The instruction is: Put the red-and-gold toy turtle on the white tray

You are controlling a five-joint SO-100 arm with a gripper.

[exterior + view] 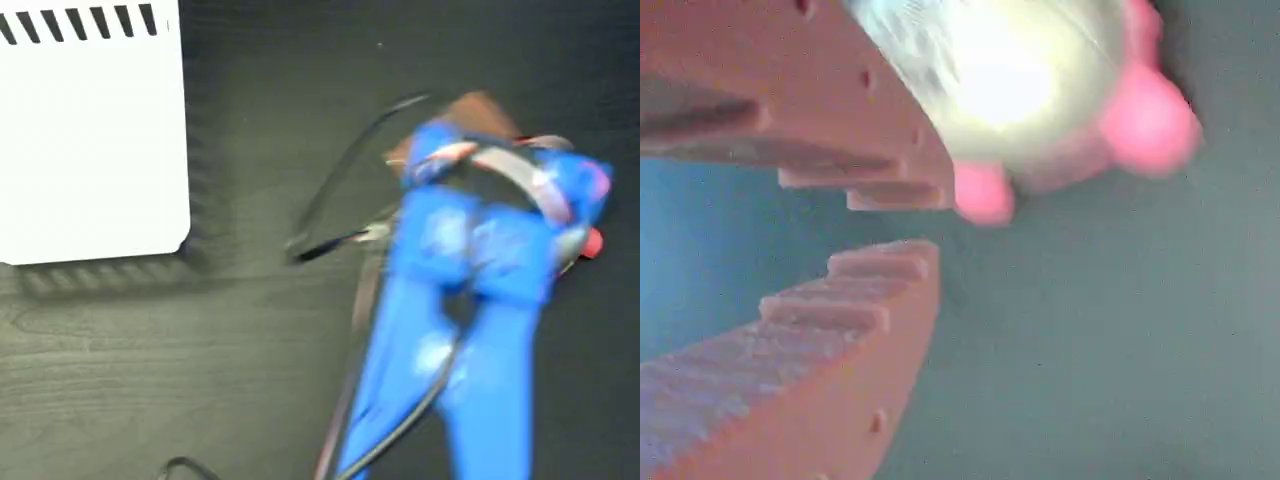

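Turtle (pixel 1040 90) sits at the top of the wrist view, heavily blurred and overexposed: pale shiny dome with pink-red blobs along its lower and right edge. The largest blob, at right, may be the head, which would put the long axis roughly left-right in that view, but the blur is too strong to be sure. In the fixed view only a small red bit (pixel 593 243) pokes out at the arm's right edge; the rest is hidden under the arm.

Turtle rests on the dark table (pixel 250 350), right side of the fixed view, well apart from the white tray (pixel 90 140), which lies in the top-left corner with its row of slanted black slots along the top edge. Nothing on the tray.

Blue arm (pixel 480 300) enters from the bottom edge of the fixed view and reaches up and right, motion-blurred, wrist end over the turtle's spot. A black cable (pixel 340 180) loops off to its left.

Gripper (pixel 895 220): two toothed fingers (pixel 820 330) come in from the left of the wrist view, tips a narrow gap apart, nothing between them. The upper finger overlaps the turtle's left side in the picture; contact cannot be confirmed. The turtle is outside the jaws, just beyond the tips.
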